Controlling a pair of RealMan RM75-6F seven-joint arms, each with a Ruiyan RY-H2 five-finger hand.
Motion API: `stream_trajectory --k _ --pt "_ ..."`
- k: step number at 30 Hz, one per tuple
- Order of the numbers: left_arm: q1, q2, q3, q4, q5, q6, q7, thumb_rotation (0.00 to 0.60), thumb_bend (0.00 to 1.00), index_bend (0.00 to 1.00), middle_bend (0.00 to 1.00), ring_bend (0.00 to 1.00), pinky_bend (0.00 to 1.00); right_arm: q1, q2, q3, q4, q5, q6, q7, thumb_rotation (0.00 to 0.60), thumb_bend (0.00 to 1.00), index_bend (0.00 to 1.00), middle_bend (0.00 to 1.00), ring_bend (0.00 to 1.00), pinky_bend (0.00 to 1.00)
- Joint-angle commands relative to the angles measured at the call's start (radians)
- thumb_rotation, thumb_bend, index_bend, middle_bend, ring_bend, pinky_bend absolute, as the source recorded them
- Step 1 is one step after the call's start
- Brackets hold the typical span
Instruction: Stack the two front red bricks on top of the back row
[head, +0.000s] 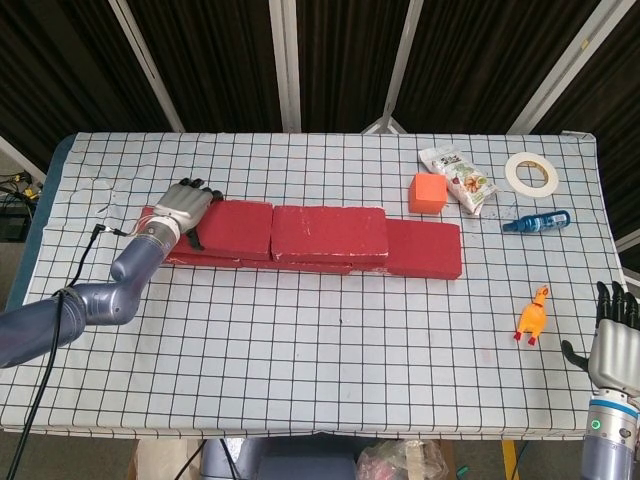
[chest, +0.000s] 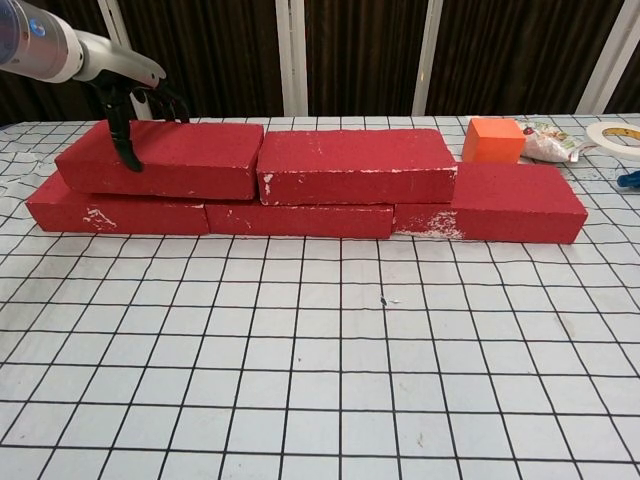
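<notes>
Head view: white grid-patterned tablecloth covers the table, three flat red foam bricks form the back row, laid end to end. Two more red bricks sit on top: the left upper red brick and the middle upper red brick, ends touching or nearly so. Right bottom-row brick has the middle upper brick's right end on it.

Left hand is at the left end of the left upper brick, fingers over its top edge, dark thumb pressed down its front face in chest view. It grips that brick's end.

Right hand hangs at the table's near right corner, well apart from the bricks, fingers upright and slightly apart, holding nothing.

Behind the row to the right: small orange cube, just beside it a printed snack packet, then a white tape roll, a blue plastic bottle lying on its side. Yellow rubber chicken toy lies near the right edge.
</notes>
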Motion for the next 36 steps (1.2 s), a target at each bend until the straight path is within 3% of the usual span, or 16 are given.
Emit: stream_trajectory --k 1,18,36 --pt "-0.003 -0.002 0.001 0.0 -0.005 0.004 0.003 0.6 0.0 0.29 0.22 0.05 0.07 0.0 0.0 0.0 0.0 0.0 0.0 0.001 0.6 0.23 0.0 0.0 0.0 0.0" --pt "-0.015 -0.012 0.011 -0.008 -0.046 0.024 0.033 0.6 0.0 0.27 0.2 0.05 0.07 0.003 -0.002 0.0 0.001 0.002 -0.003 -0.001 0.6 0.24 0.0 0.0 0.0 0.0" --pt "-0.029 -0.016 0.019 -0.022 -0.089 0.038 0.065 0.6 0.0 0.18 0.12 0.01 0.06 0.006 -0.007 -0.001 0.004 0.004 -0.003 -0.008 0.6 0.24 0.0 0.0 0.0 0.0"
